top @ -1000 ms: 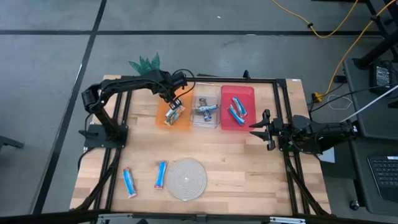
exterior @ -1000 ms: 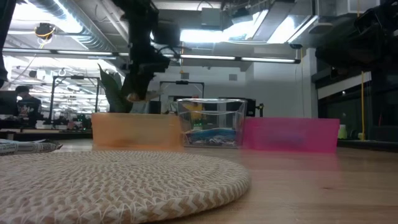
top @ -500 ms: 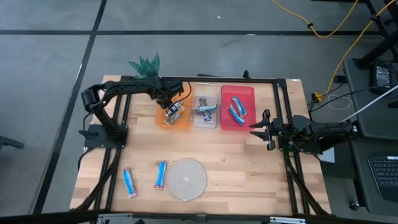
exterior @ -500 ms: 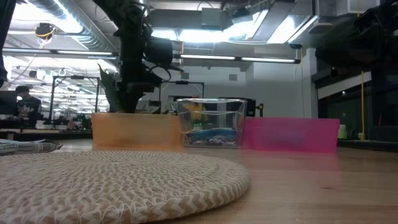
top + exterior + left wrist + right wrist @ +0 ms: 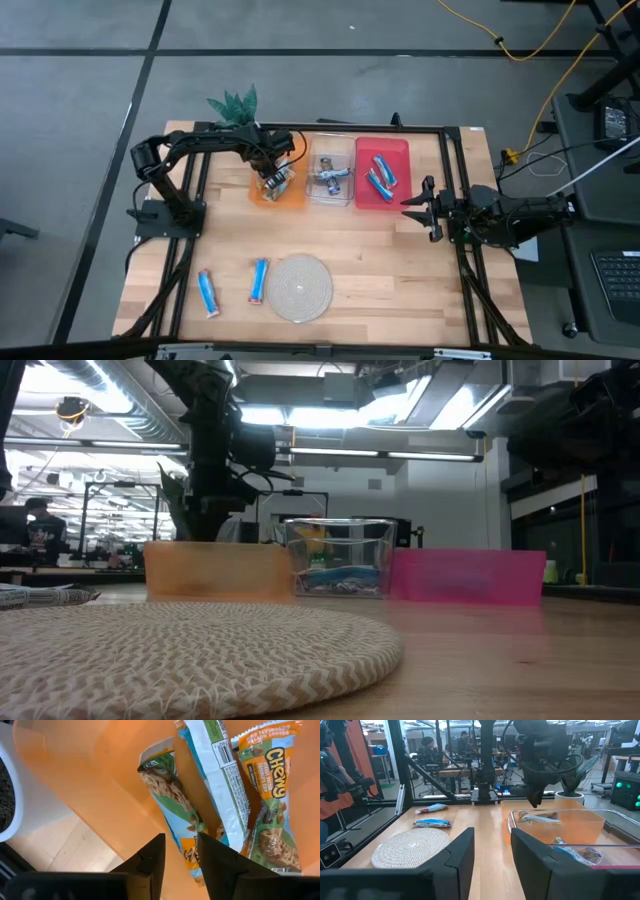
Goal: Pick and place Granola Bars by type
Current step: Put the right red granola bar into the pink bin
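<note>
Granola Bars [image 5: 175, 805]: light, crinkly, slippery foil; grasp across the mid-body.
Left gripper [image 5: 180, 851] slightly spread, holding nothing, over orange bin [image 5: 262, 190]; right gripper [image 5: 492, 852] spread, empty, idle.

Grey floor [image 5: 80, 60], yellow cable [image 5: 545, 40], bright ceiling lights [image 5: 340, 415].

Three bins [image 5: 330, 181], nine granola bars [image 5: 258, 281], one mat [image 5: 301, 288]

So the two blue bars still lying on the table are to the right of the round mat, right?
Not quite: the two blue bars lie to the left of the round mat, as the high view shows. They are indeed still on the table.
</note>
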Motion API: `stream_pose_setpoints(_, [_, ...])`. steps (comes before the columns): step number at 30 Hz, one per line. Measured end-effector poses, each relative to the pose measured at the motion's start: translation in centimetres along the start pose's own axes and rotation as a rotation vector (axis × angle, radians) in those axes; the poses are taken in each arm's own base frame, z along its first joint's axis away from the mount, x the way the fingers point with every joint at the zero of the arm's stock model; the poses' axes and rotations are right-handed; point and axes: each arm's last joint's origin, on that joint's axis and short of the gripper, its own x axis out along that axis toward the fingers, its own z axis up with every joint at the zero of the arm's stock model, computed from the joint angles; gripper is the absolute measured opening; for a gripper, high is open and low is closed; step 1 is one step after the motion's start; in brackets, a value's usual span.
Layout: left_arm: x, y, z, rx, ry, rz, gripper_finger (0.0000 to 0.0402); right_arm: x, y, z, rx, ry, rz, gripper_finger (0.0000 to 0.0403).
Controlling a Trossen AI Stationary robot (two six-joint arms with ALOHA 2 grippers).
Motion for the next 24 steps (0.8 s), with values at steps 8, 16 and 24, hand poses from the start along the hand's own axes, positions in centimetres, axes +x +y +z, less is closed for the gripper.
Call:
stream_pose_setpoints(8, [0.0,-0.2,0.0,0.009,0.013,-0.061,0.0133,0.0,0.0,0.0,0.0,0.0,0.0,0.0132])
stream_pose_setpoints(16, [-0.2,-0.8,-0.3,0.03,0.027,-0.092,0.0141,0.0,0.0,0.0,0.0,0.0,0.0,0.0132])
stream_pose_setpoints(24, [-0.4,-1.8,-0.5,0.066,0.026,-0.107,0.0142,0.0,0.0,0.0,0.0,0.0,0.0,0.0132])
